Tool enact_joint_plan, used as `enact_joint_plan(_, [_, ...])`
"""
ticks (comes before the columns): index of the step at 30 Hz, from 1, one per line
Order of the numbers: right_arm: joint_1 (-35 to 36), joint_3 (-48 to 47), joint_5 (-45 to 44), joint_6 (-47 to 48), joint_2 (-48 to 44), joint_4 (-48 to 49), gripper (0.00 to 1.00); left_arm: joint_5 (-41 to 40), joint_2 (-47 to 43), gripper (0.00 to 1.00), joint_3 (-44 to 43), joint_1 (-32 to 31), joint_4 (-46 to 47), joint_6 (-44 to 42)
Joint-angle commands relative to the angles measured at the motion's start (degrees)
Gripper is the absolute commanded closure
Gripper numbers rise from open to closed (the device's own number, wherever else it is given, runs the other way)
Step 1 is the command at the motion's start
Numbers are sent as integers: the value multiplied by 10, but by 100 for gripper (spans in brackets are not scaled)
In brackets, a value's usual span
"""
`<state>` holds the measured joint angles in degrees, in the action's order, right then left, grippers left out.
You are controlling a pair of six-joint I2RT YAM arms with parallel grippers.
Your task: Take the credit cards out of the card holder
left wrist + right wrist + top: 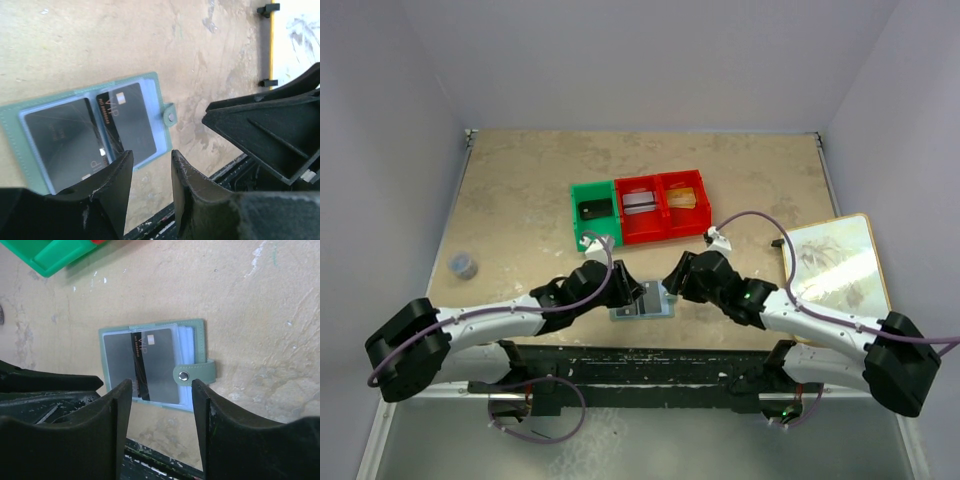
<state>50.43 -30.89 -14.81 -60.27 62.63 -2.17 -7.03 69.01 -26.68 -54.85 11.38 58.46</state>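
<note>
Extraction pending: card holder [150, 365] lies open, cards [127, 122] sleeved. Left gripper [151, 156] and right gripper [161, 385] hover, jaws spread; next, pinch a card edge.

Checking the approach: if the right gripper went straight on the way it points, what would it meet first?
Probably the card holder, near its snap tab; depth is unclear.

A robot lab cell. Plain walls [650, 60] box in a scuffed table [520, 190]; two arms [490, 323] sit at 6 o'clock.
</note>
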Motion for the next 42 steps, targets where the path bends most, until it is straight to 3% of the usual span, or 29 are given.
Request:
enact_joint_plan(1, [-2,-8,18,-5,13,41,47,-56,-24,65,-6,-3,-43,-6])
enact_joint_plan(6, [-1,-9,29,13,32,80,48,-102,-56,57,9,-2,-65,9])
enact_joint_plan(12, [-1,30,99,2,41,141,41,-181,-43,50,-58,8,-172,-59])
enact_joint_plan(16, [0,74,170,5,44,225,42,-139,-11,49,-83,44,-173,-80])
enact_joint_plan(22, [1,85,230,1,90,335,47,-151,5,55,-78,62,-180,-60])
enact_joint_plan(29, [23,64,219,-20,149,362,49,-121,24,54,-101,90,-175,-104])
enact_joint_plan(37, [72,95,200,-46,144,333,36,-52,117,52,-156,98,-147,-171])
enact_joint_plan(42, [81,111,197,-55,145,305,33,-9,162,52,-166,98,-119,-185])
